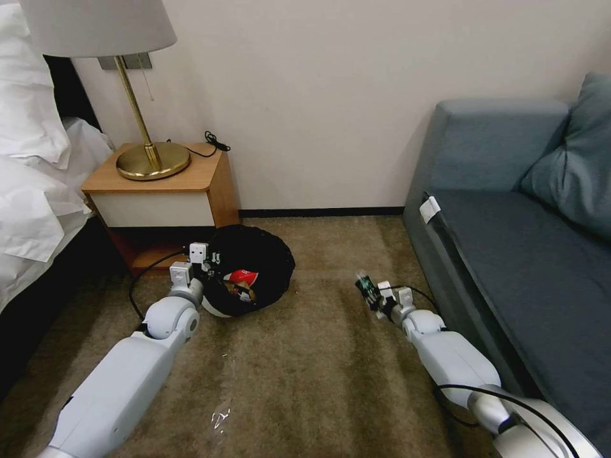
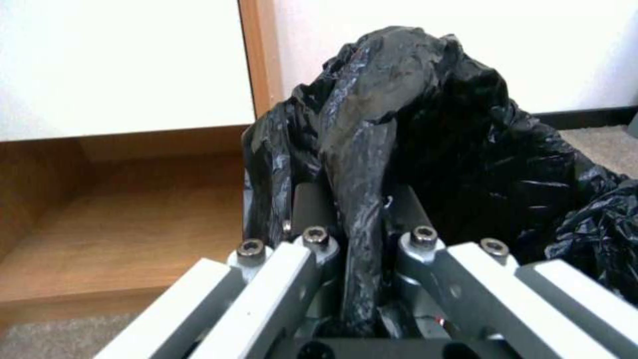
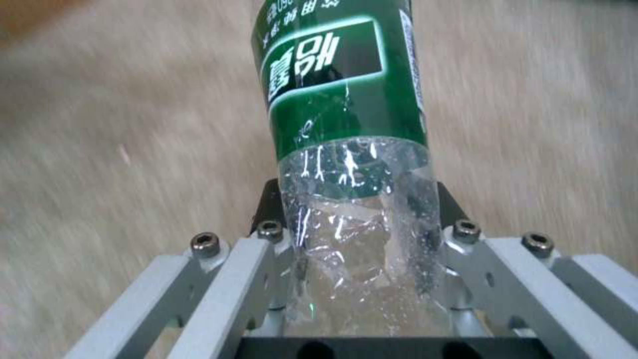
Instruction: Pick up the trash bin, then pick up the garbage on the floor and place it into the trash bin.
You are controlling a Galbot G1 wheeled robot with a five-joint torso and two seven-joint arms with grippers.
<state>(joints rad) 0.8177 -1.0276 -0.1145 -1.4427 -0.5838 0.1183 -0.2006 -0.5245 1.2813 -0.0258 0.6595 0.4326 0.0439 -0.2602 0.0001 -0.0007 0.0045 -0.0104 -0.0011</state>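
Observation:
The trash bin (image 1: 254,270), lined with a crinkled black bag (image 2: 425,129), is tilted beside the nightstand, held just above the carpet. My left gripper (image 1: 210,267) is shut on its rim, pinching the bag between the fingers (image 2: 312,209). Inside the bin lie a red-and-white packet (image 1: 244,277) and a gold-brown wrapper (image 1: 245,295). My right gripper (image 1: 371,294) hovers over the carpet near the sofa, to the right of the bin, shut on a clear bottle (image 3: 352,164) with a green label (image 1: 364,284).
A wooden nightstand (image 1: 165,191) with a brass lamp (image 1: 149,159) stands against the wall behind the bin. A bed with white linen (image 1: 32,191) is on the left, a blue-grey sofa (image 1: 522,242) on the right. Brown carpet (image 1: 305,369) stretches between them.

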